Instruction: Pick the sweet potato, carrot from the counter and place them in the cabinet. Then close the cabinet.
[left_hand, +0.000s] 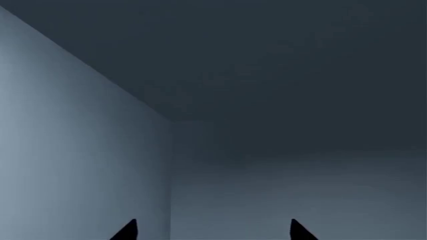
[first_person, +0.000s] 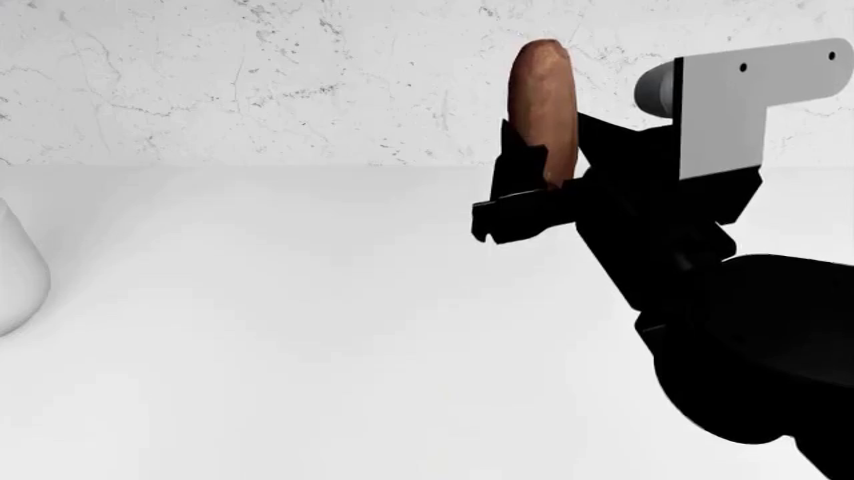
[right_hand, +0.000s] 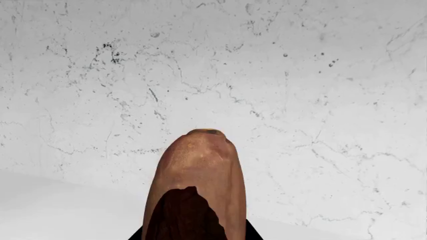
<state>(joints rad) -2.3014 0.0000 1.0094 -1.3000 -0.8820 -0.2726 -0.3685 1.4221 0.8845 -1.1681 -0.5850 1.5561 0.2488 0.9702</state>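
A: Where is the sweet potato (first_person: 543, 105)?

B: Upright in the right gripper (first_person: 534, 190), its jaws clenched on the lower end; it hangs above the white counter (first_person: 267, 330), before a marbled wall (first_person: 267, 80).

A: And the left gripper (left_hand: 212, 231)?

B: 2 dark fingertips (left_hand: 127, 231) stand apart, released, facing plain grey walls.

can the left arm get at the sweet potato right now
Probably not. The sweet potato is already clamped upright in the right end effector, and the left end effector faces only dark panels, outside the head view.
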